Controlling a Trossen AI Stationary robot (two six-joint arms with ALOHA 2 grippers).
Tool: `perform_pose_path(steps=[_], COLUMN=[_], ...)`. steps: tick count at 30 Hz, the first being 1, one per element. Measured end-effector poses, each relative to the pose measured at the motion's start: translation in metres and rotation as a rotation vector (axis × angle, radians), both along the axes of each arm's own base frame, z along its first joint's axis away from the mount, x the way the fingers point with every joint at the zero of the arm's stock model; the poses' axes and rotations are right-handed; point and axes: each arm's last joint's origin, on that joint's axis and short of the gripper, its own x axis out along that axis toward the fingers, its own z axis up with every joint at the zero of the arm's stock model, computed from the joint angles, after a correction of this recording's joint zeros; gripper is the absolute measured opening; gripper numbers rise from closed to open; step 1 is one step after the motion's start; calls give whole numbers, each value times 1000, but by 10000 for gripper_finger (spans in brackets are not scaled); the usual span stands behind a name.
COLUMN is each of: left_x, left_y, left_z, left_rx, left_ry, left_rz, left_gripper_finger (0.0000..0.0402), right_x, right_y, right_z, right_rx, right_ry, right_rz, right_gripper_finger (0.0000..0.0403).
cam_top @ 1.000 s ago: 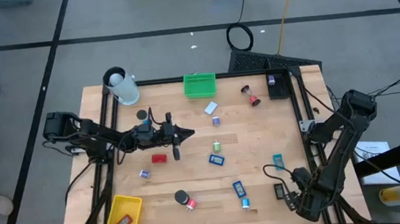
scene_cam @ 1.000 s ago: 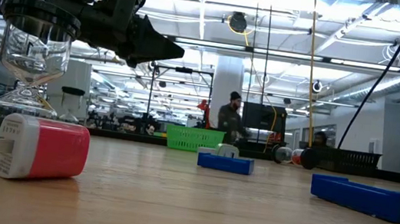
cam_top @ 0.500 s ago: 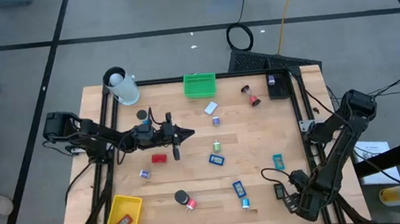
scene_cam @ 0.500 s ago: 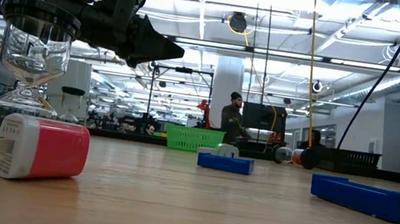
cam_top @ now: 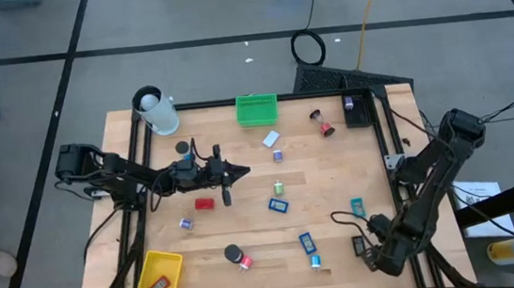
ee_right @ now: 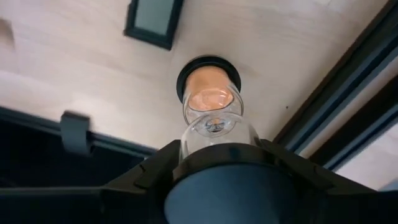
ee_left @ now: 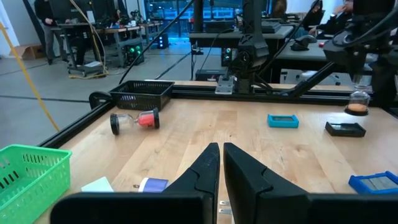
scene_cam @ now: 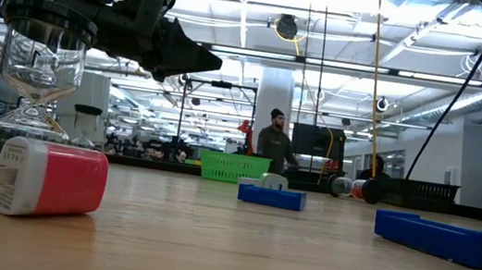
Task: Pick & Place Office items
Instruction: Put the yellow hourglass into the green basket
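Small office items lie spread over the wooden table [cam_top: 246, 225]: a red block [cam_top: 205, 204], blue blocks [cam_top: 278, 204] [cam_top: 306, 243], a teal one [cam_top: 358, 208] and a flat black piece [cam_top: 358, 245]. At the near right corner my right gripper [cam_top: 377, 252] points steeply down, shut on a small sand timer [ee_right: 211, 106] with orange sand, also seen as the sand timer [ee_left: 358, 99] in the left wrist view. My left gripper [cam_top: 241, 172] hovers level above the table's left middle, shut and holding nothing. My right gripper pinches the sand timer by its upper black end cap [ee_right: 230, 158] between its two fingers [ee_right: 146, 174]. The fingers come from above, slanting steeply down. The timer hangs roughly upright below them, sand in the lower bulb [ee_right: 208, 98]; I cannot tell whether its lower cap is off the table.
A green basket [cam_top: 256, 109] and a black basket [cam_top: 358, 108] stand at the far edge, a yellow basket [cam_top: 158, 276] at the near left corner. A white cylinder [cam_top: 155, 111] sits far left. Another sand timer [cam_top: 321, 124] lies on its side; a third [scene_cam: 41, 62] stands beside a red-white block [scene_cam: 48, 180].
My right arm has swung a little toward the table's left and far side, and its wrist has turned. My left arm has kept still. A person in the room behind has walked a few steps.
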Motion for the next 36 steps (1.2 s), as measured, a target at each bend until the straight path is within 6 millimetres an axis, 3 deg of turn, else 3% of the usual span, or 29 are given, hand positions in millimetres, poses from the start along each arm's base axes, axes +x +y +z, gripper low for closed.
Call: perform_pose_path(steps=[11,17,28,36], left_x=[0,0,0,0], left_y=[0,0,0,0], left_z=[0,0,0,-1], left_rx=[0,0,1,6], left_ry=[0,0,1,9], left_rz=[0,0,0,0], left_gripper_finger=[31,31,31,31], right_x=[23,39,83,103], right_y=[-13,-31,-97,-152], right_z=[34,48,48,48], right_rx=[24,11,-17,-60], right_ry=[-34,-68,-222,-321], right_rz=[49,88,250,334], right_gripper_finger=[193,194,195,195])
